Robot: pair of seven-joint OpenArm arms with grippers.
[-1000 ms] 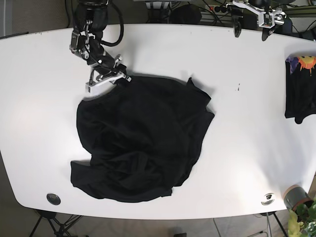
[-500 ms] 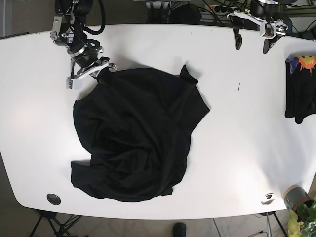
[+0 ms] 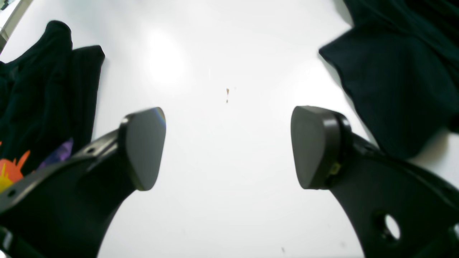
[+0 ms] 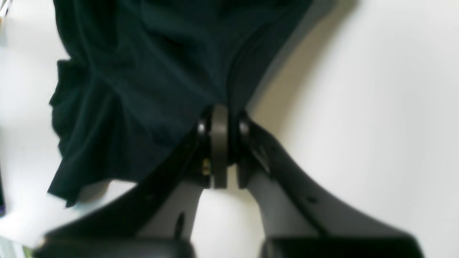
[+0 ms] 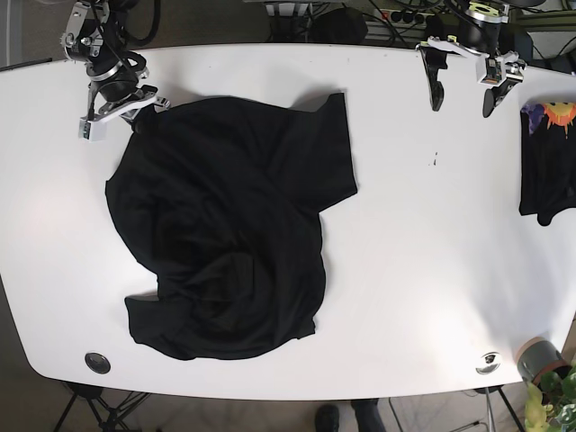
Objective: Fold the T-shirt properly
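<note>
Jaws of the right gripper (image 4: 219, 150) pinch the black T-shirt (image 5: 225, 225); the left gripper (image 3: 229, 147) gapes above the table (image 5: 432, 252).

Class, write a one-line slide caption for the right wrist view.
Right gripper shut on an edge of the black T-shirt, above the white table.

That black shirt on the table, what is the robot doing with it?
The robot is trying to fold the black T-shirt. Its right gripper is pinched shut on one edge of the shirt near the far left corner of the white table. The shirt is spread out but crumpled, not folded yet. The left gripper is open and holds nothing, hanging over bare table at the far side. Another dark, folded piece of clothing lies at the table's right edge.
</note>
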